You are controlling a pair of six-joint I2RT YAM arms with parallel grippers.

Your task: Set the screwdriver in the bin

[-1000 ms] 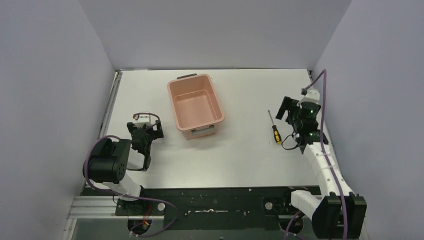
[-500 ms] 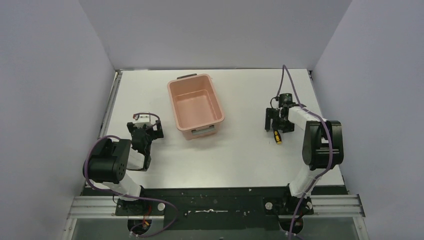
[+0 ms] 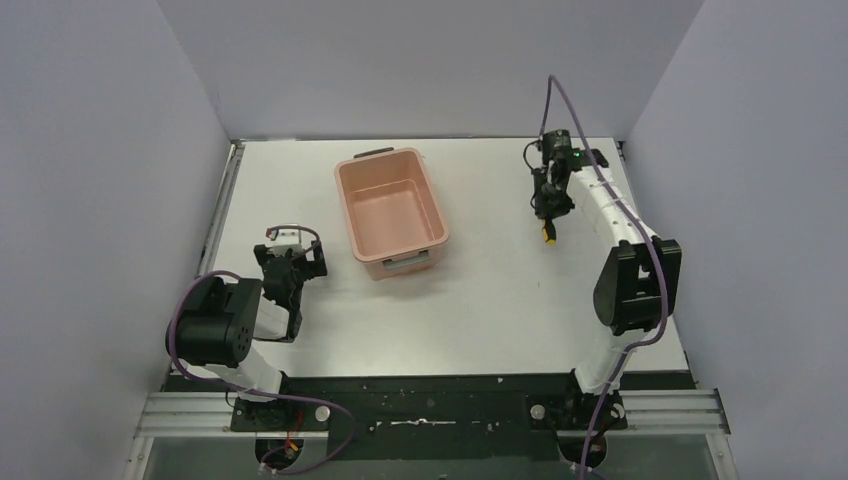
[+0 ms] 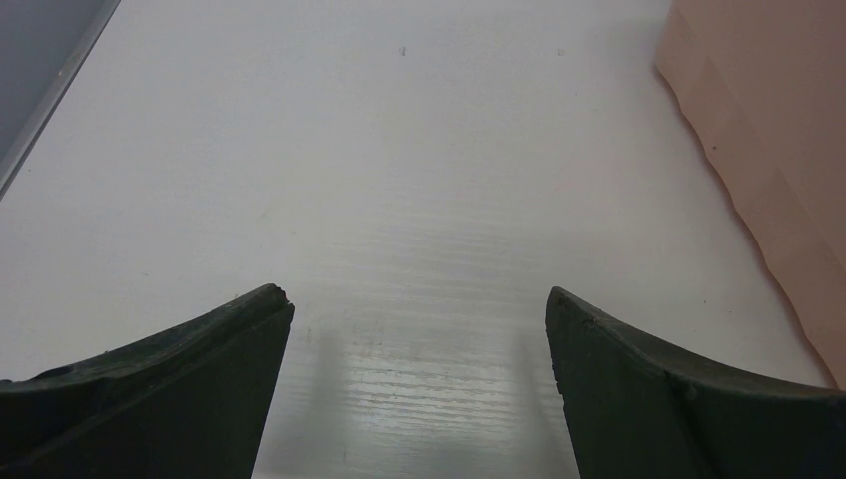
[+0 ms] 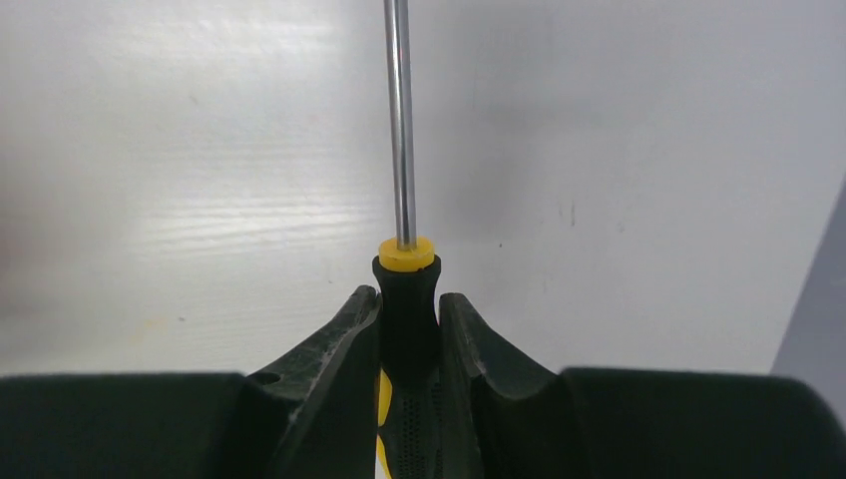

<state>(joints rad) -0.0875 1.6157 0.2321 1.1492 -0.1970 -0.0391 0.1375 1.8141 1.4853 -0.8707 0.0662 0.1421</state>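
My right gripper point(image 5: 409, 299) is shut on the black-and-yellow handle of the screwdriver point(image 5: 407, 289), whose thin metal shaft runs straight away from the fingers over the white table. In the top view the right gripper point(image 3: 546, 215) hangs at the far right of the table with the screwdriver point(image 3: 547, 236) showing yellow below it. The salmon-pink bin point(image 3: 383, 252) stands left of it, empty, a clear gap between them. My left gripper point(image 4: 417, 304) is open over bare table, near the bin's left wall point(image 4: 768, 150); in the top view this left gripper point(image 3: 290, 262) rests low by its base.
Grey walls enclose the white table on three sides. The right arm's purple cable point(image 3: 552, 100) loops up above the wrist. A metal rail point(image 3: 222, 215) runs along the table's left edge.
The right gripper went from open beside the screwdriver to shut on its handle, then carried it up and toward the back of the table. The left arm has not moved.
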